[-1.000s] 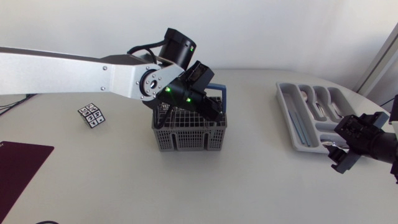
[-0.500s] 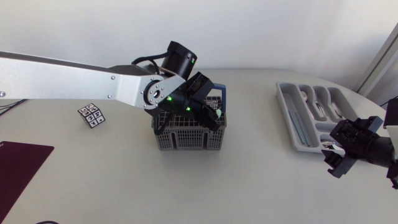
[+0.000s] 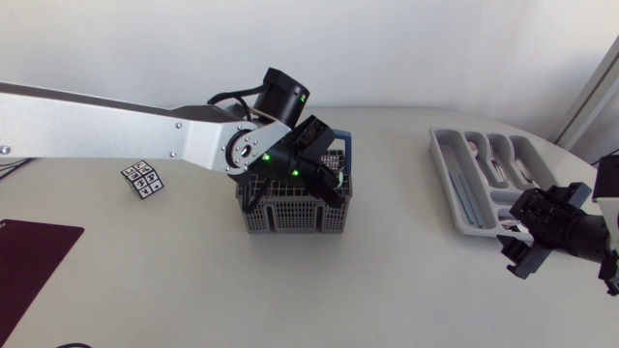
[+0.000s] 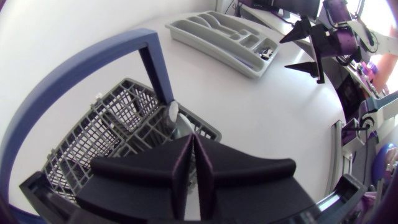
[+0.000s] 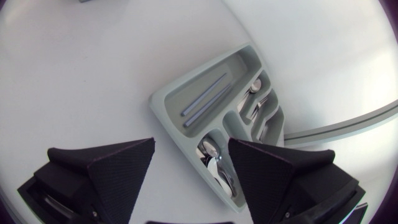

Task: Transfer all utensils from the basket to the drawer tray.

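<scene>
The left pincer (image 4: 191, 138) stood in the basket (image 4: 124, 107), its fingers pressed together on a utensil (image 4: 175, 117) at their tips. The right pincer (image 5: 191, 149) was spread, the tray (image 5: 177, 93) just ahead of it.

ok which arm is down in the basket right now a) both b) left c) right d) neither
b: the left gripper is down in the basket, fingers closed on a utensil, while the right gripper hangs open beside the tray.
</scene>
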Robot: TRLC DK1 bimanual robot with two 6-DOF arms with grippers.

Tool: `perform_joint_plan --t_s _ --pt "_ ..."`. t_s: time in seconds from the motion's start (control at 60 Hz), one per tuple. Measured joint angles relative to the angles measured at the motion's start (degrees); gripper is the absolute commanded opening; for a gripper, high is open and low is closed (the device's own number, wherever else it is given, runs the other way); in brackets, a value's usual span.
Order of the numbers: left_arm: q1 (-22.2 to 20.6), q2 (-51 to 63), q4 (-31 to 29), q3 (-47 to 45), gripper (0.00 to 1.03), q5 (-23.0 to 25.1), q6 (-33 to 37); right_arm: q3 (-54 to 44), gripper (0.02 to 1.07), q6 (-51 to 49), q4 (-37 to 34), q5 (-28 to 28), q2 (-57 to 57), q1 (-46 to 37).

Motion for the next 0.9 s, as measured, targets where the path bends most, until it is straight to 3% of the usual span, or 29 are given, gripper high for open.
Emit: perform_joint_plan --t_s 0.233,0.267,0.433,0.483,0.9 --pt "-0.1 0.0 0.0 0.0 0.04 0.0 0.0 -0.7 0.88 0.2 0.0 0.2 -0.5 1.0" --pt "-0.1 0.0 0.0 0.0 0.07 0.0 0.0 -0.8 0.88 0.2 0.0 0.2 -0.6 1.2" --pt "-0.1 0.0 0.0 0.0 0.49 0.0 -0.5 -0.8 0.88 0.2 0.0 0.2 -0.7 1.3" --pt "-0.1 0.0 0.0 0.0 0.54 0.0 -0.9 -0.9 0.88 0.2 0.0 0.2 -0.7 1.4" --pt "-2.2 0.0 -0.7 0.1 0.54 -5.1 -4.5 -0.9 0.88 0.2 0.0 0.5 -0.7 2.1"
